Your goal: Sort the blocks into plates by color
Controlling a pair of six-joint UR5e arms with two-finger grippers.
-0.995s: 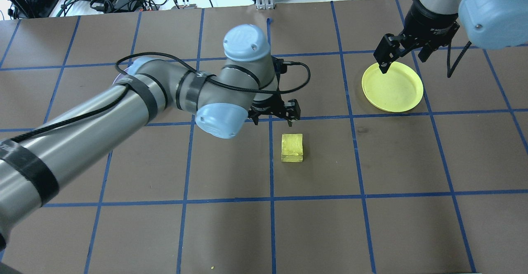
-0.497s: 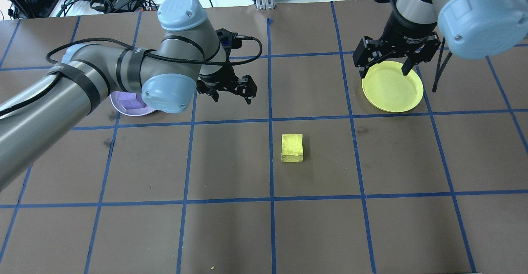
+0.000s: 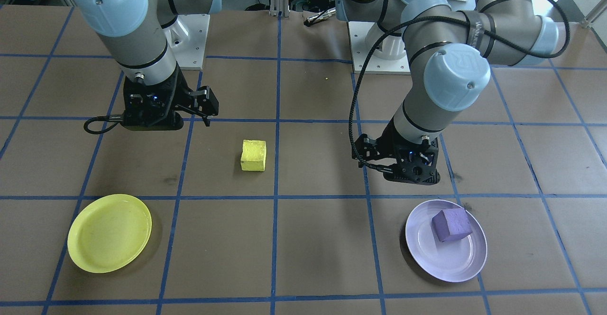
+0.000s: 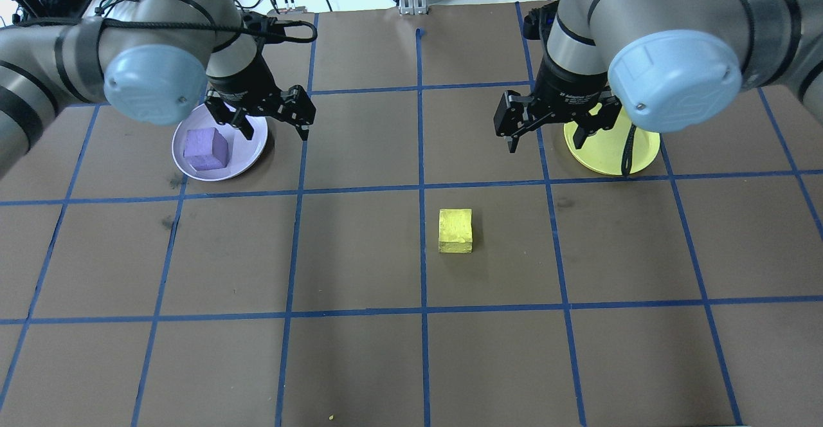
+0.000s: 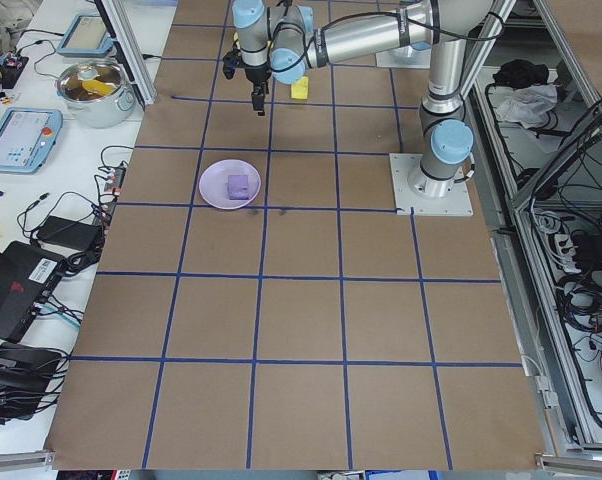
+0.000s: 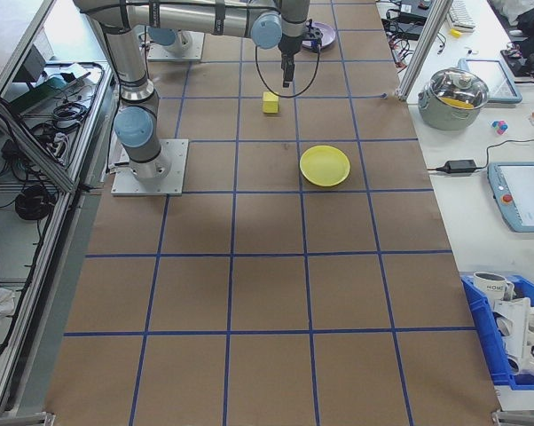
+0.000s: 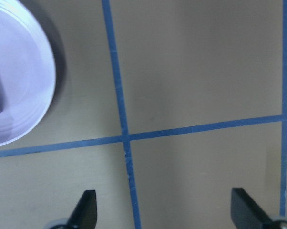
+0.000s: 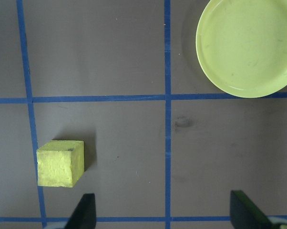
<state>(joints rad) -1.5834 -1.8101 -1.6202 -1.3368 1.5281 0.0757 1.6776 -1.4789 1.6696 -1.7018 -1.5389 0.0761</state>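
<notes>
- Blocks first: the purple block (image 4: 206,148) is lying inside the lavender plate (image 4: 251,152), so that half of the sorting looks done.
- Left to do, by my reading: the yellow block (image 4: 456,230) is sitting alone on the brown table (image 4: 360,363) beside a blue tape line, well apart from the yellow plate (image 4: 643,154), which is holding nothing.
- Over toward the yellow plate, the right gripper (image 4: 551,130) is hanging above the table at the plate's inner edge, pointing down with its fingers spread and carrying nothing; its wrist camera is taking in both the yellow block and the yellow plate.
- On the other side, the left gripper (image 4: 273,120) is hovering at the lavender plate's edge, also spread wide and empty, pointing down.
</notes>
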